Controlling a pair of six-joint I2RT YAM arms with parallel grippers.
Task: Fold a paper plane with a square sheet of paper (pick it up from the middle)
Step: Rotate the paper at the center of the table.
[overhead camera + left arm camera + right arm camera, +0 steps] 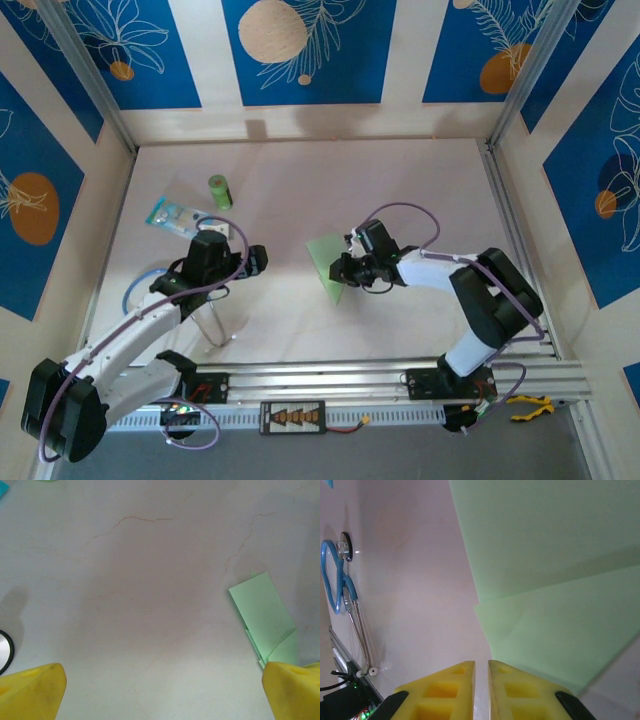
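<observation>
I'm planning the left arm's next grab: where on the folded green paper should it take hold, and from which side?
On the folded green paper, probably the middle of the long bare edge facing the open left gripper, approached low from that side. The paper seems to stand up at an angle, leaving that edge raised to pinch, and the shut right gripper crowds its layered end.

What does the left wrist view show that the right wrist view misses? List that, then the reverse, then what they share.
Left wrist: the left gripper, fingers spread wide, and the paper's full width with its folded flap. Right wrist: the right gripper, fingers nearly together by the paper's edge, and the stethoscope's blue tubing on the left. Both: the stethoscope's round chest piece and the folded sheet of paper on the pale table.
</observation>
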